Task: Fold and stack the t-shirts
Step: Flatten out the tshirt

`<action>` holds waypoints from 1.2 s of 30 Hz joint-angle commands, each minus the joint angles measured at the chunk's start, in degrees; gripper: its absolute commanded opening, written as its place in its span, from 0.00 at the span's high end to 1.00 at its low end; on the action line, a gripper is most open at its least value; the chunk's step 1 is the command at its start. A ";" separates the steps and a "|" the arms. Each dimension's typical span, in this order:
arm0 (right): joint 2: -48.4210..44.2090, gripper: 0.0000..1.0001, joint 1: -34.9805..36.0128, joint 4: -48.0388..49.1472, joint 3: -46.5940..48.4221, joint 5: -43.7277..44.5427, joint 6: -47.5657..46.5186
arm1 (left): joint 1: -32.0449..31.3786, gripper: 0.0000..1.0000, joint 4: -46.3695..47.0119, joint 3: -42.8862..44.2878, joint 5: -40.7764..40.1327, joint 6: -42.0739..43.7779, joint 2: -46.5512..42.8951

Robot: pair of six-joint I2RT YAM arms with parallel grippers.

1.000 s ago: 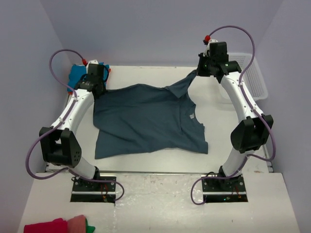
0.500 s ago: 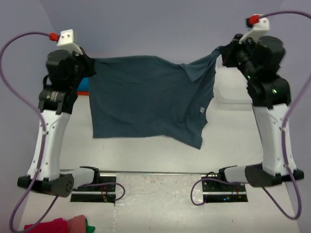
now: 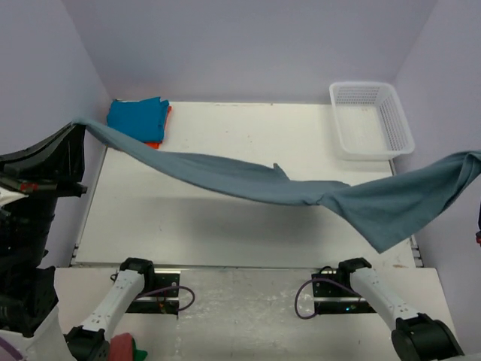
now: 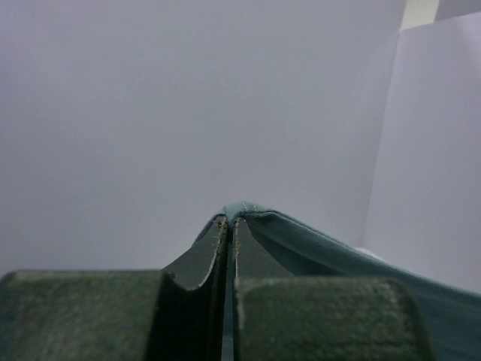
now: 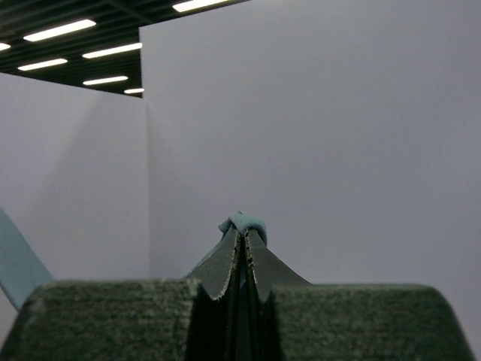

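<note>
Here my left pincer [image 4: 228, 222] is clamped on an edge of the slate shirt [image 3: 248, 180], and my right pincer [image 5: 242, 235] is pinched on a bunched bit at its other end. The shirt hangs between them above the table [image 3: 225, 226], long axis left to right across the frame, neither arm nearer. At upper left the turquoise shirt [image 3: 137, 116] lies on the orange shirt [image 3: 155, 143].

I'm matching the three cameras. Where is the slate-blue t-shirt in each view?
Top external: slate-blue t-shirt stretched in the air across the middle, nearly edge to edge.
Left wrist: bottom centre, pinched in the left claw, trailing lower right.
Right wrist: centre, a small bunch in the right claw.
Shared landmark: the lilac wall.
</note>
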 commanded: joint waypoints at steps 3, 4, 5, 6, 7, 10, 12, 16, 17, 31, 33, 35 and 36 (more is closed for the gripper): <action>2.31 1.00 0.07 -1.70 1.59 -8.16 2.10 | -0.16 1.00 3.25 2.11 2.97 1.50 0.18; 2.66 1.00 0.07 -1.26 2.03 -9.48 2.19 | -0.16 1.00 3.34 2.03 2.62 1.49 0.44; 3.18 1.00 0.07 -0.56 3.17 -9.75 2.28 | -0.16 1.00 3.61 1.77 2.44 1.58 0.97; 4.93 1.00 0.07 -0.29 3.88 -9.75 2.37 | -0.16 1.00 4.48 0.63 2.00 1.58 1.32; 5.99 1.00 0.07 0.32 4.49 -9.41 2.37 | -0.16 1.00 5.36 -0.16 0.95 1.50 2.19; 12.57 1.00 0.07 4.44 5.19 -7.65 0.97 | -0.16 1.00 9.31 -4.29 -1.60 1.06 5.78; 18.36 1.00 0.07 4.81 8.44 -7.47 -1.32 | -0.16 1.00 13.26 -7.89 -3.44 1.49 8.08; 34.34 1.00 -0.01 7.61 11.36 -7.90 -3.96 | -0.08 1.00 18.45 -11.59 -9.42 2.29 18.86; 36.74 1.00 -0.01 8.75 11.09 -7.47 -5.27 | -0.08 1.00 21.07 -13.34 -9.78 2.72 21.08; 72.69 1.00 -1.77 13.95 11.16 -15.45 -8.62 | 3.00 1.00 33.85 -15.56 -13.03 1.93 61.31; 76.74 1.00 -2.12 14.82 12.14 -15.64 -8.71 | 3.18 1.00 34.19 -13.54 -12.42 2.55 66.07; 79.20 1.00 -2.56 15.26 14.16 -16.17 -8.62 | 3.35 1.00 35.77 -12.65 -11.89 2.37 68.11; 80.87 1.00 -2.65 15.26 15.21 -16.08 -8.53 | 3.44 1.00 36.30 -12.22 -10.84 2.55 69.86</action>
